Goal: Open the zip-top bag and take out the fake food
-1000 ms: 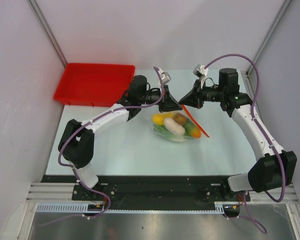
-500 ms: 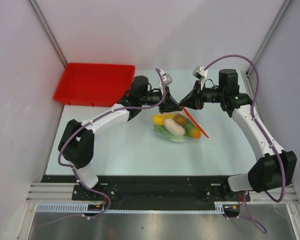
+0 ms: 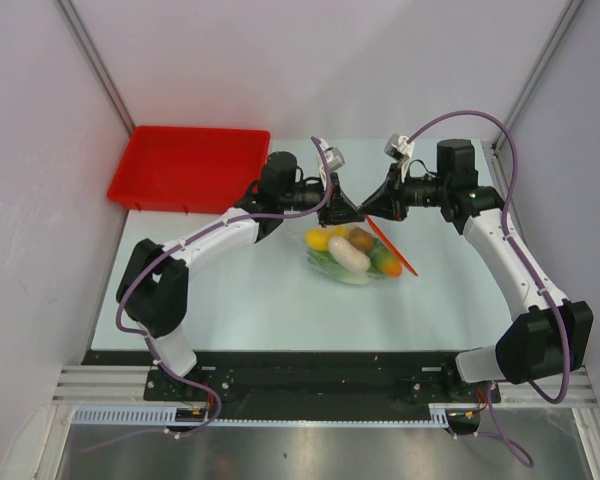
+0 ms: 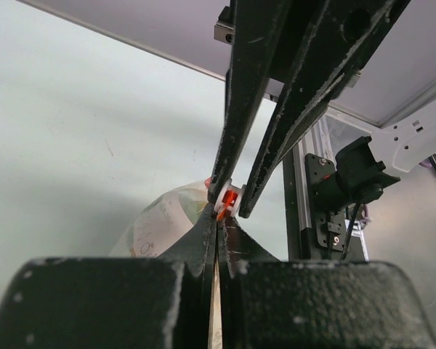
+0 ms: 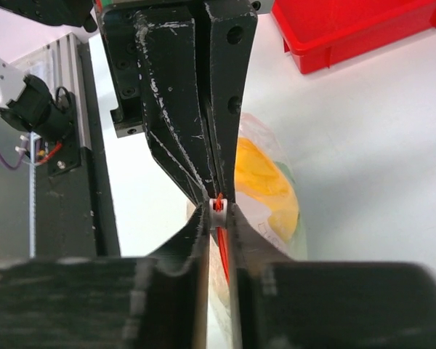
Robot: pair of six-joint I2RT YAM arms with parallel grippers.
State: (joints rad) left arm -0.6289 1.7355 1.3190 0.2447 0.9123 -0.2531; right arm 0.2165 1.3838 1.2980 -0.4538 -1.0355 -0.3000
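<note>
Over the tabletop's (image 3: 230, 290) middle, my left gripper (image 4: 216, 222) has just pinched the clear floppy plastic zip-top bag (image 4: 156, 227) at its mouth, my right gripper (image 5: 218, 215) clamped on its small white zip slider (image 5: 218, 205), so unzipping can start.

Pale grey walls (image 3: 330, 60), aluminium corner posts (image 3: 94, 60), light green tabletop (image 3: 280, 300), soft even light

Near the red tray (image 3: 190, 162), the clear zip-top bag (image 3: 355, 272), red-orange along its zip strip (image 3: 393, 246), shows fake food (image 3: 348, 252) in white, yellow, brown, orange and green.

Table (image 3: 230, 300) w/ bag (image 3: 358, 256), red tray (image 3: 190, 165)
</note>
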